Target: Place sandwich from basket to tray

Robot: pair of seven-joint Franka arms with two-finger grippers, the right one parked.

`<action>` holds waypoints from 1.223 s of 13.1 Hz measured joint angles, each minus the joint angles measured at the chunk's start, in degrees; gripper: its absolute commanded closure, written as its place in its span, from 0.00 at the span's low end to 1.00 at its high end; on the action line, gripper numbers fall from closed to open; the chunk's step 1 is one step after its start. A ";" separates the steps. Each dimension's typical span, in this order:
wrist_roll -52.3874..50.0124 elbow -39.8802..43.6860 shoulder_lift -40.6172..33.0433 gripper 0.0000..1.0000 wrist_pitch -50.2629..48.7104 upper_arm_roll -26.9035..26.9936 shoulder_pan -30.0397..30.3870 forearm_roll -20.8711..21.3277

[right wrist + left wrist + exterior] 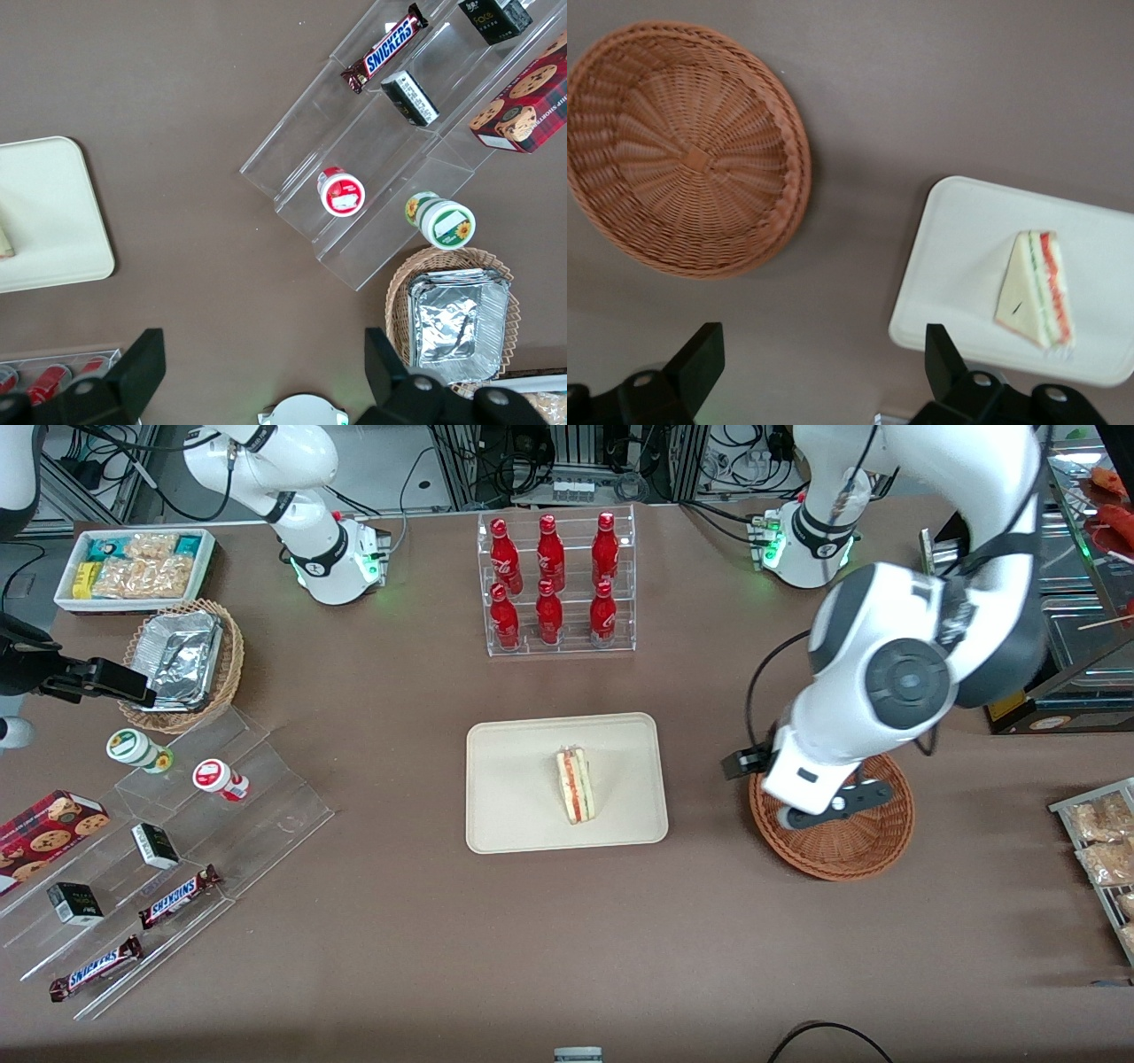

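Above basket (833, 833) | gripper (819, 376) open, empty | sandwich (576, 785) on tray (505, 797) | risk: descending arm clips basket rim

Reddish-brown woven basket (687, 146), cream tray (509, 788), white sandwich (576, 784) red-green striped, black tool (824, 376)

Brown tabletop (399, 921) carries a cream tray (514, 779) at its centre. The reddish-brown basket (864, 850) stands well apart from the tray, toward the working arm's end, with the claw (819, 810) above it. A clear rack of red bottles (556, 584) stands farther from the front camera than the tray. Clear stepped shelves (221, 815) and a tan wicker basket (226, 664) lie toward the parked arm's end.
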 measured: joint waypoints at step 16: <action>25.19 -10.76 -20.43 0.00 -14.40 -12.50 25.29 3.65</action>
